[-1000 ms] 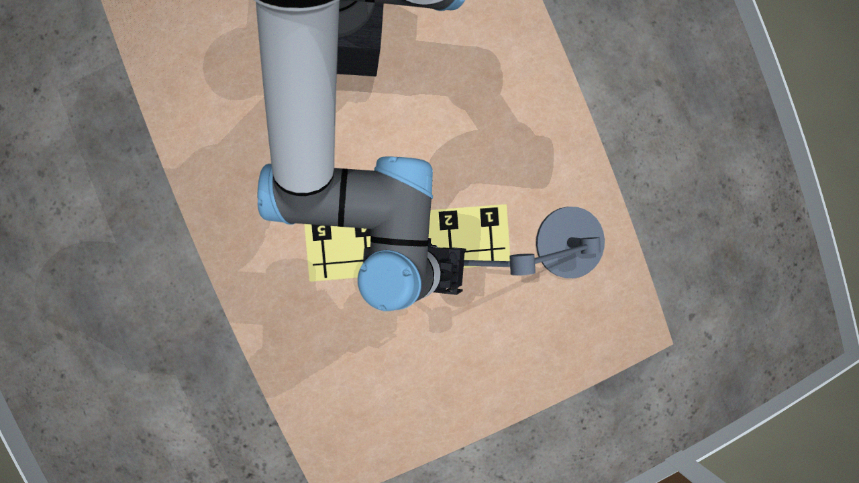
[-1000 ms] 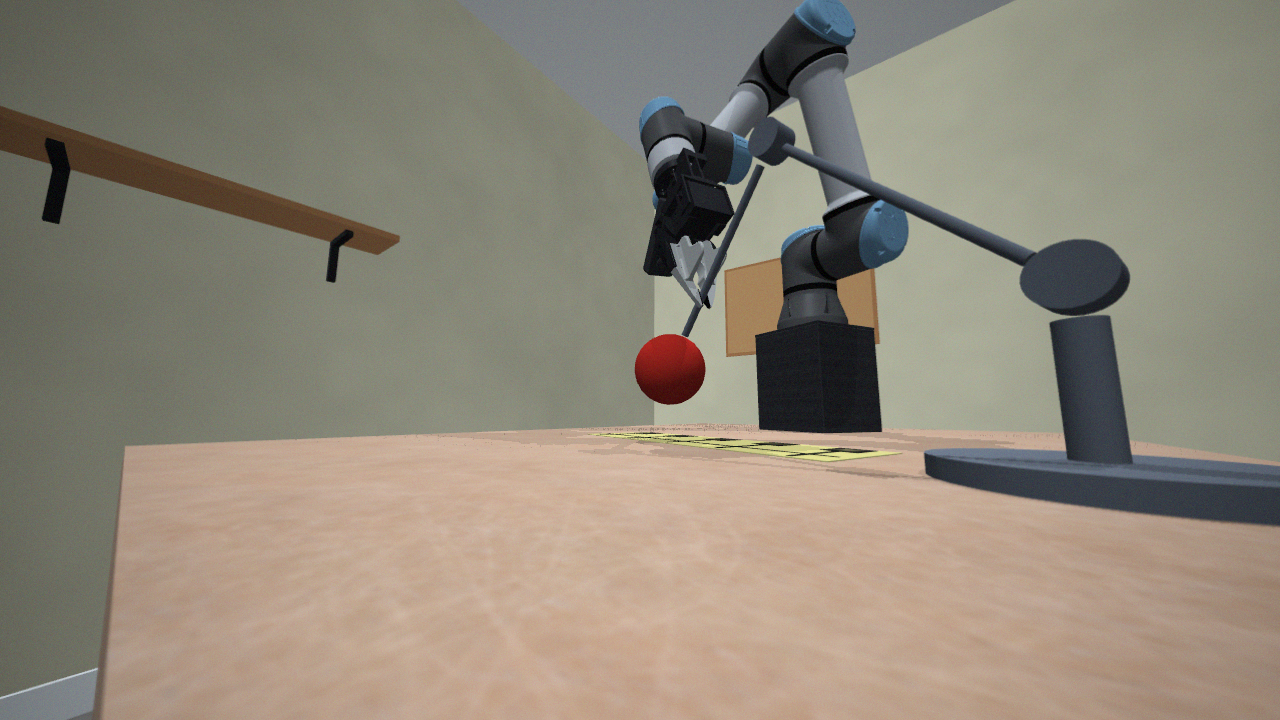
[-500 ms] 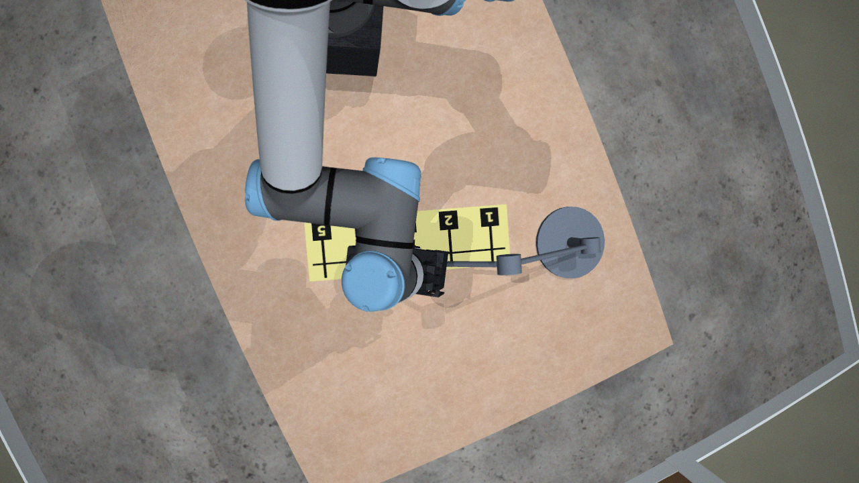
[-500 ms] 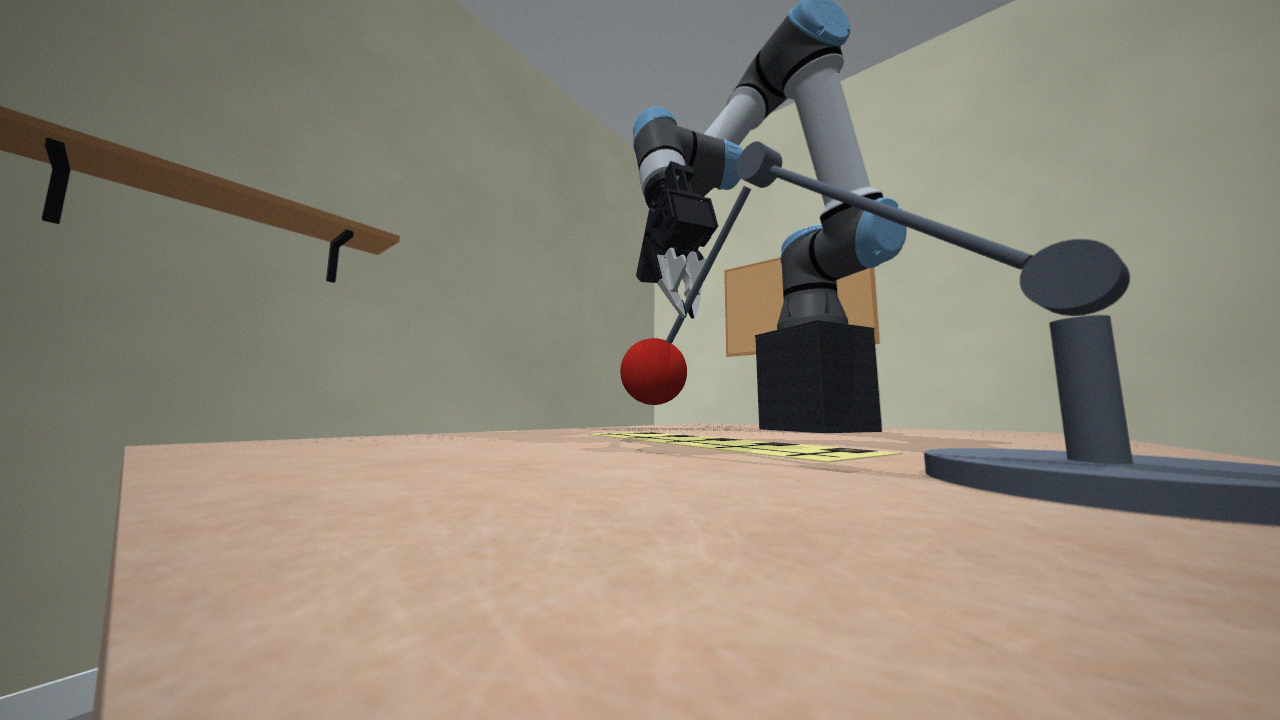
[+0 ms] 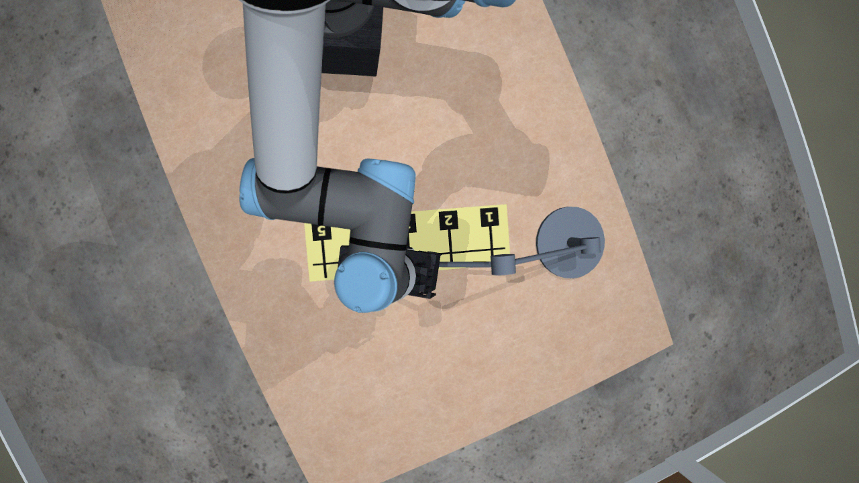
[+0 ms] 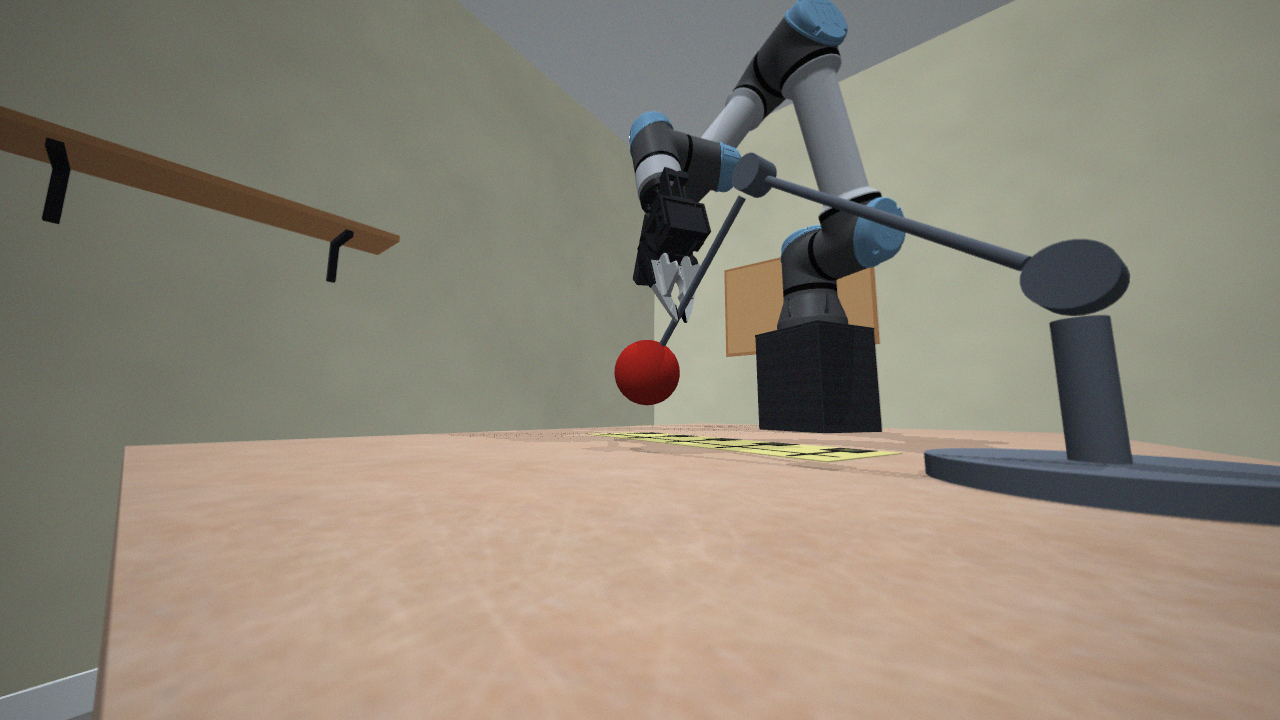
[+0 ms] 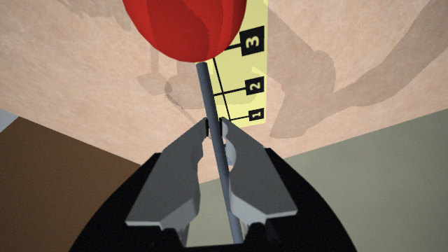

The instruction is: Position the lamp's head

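The lamp has a grey round base point(image 5: 569, 241) with a post point(image 6: 1087, 387), a rear arm up to an elbow joint point(image 6: 754, 174), and a thin fore arm point(image 6: 707, 261) down to a red ball head point(image 6: 646, 371). My gripper point(image 7: 214, 118) is shut on the lamp's fore arm a little above the head point(image 7: 185, 24); it also shows in the exterior view point(image 6: 675, 288). The head hangs well above the bench. In the wrist view it covers the yellow strip beyond mark 3 point(image 7: 252, 41). In the top view the head is hidden under my wrist.
The yellow strip point(image 5: 408, 240) carries a long line with numbered marks; 1 point(image 5: 489, 217), 2 point(image 5: 447, 219) and 5 point(image 5: 322, 230) show from above. My black pedestal point(image 6: 817, 376) stands at the bench's far end. A wooden shelf point(image 6: 196, 188) hangs on the left wall.
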Available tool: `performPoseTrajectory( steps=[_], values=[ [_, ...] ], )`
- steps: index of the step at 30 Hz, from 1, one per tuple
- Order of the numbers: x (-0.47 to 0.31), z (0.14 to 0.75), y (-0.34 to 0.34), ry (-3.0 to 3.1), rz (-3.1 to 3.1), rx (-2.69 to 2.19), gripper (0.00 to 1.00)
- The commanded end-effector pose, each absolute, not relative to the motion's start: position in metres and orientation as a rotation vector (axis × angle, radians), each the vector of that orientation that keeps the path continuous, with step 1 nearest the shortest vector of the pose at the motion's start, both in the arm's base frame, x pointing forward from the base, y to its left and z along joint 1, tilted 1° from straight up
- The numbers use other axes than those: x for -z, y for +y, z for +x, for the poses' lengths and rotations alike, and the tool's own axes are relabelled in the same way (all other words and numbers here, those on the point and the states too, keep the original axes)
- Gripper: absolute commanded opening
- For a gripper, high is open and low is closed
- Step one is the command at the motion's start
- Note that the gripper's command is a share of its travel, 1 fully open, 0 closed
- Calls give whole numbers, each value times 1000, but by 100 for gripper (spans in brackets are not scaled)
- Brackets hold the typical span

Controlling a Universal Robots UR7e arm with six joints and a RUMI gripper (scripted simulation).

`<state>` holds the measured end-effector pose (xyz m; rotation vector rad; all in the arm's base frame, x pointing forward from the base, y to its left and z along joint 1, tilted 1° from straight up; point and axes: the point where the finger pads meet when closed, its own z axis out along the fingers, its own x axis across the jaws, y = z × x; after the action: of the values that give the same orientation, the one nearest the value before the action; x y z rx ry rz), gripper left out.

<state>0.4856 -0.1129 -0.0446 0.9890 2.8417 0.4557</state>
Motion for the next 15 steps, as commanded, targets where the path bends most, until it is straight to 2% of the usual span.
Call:
performPoseTrajectory(
  steps=[1,7,8,15],
  values=[
    [44,485,-115,2879,687,-647,0],
    [44,485,-115,2879,687,-647,0],
    [44,485,-115,2879,687,-647,100],
    [44,486,-114,2866,833,-556,100]
  ],
)
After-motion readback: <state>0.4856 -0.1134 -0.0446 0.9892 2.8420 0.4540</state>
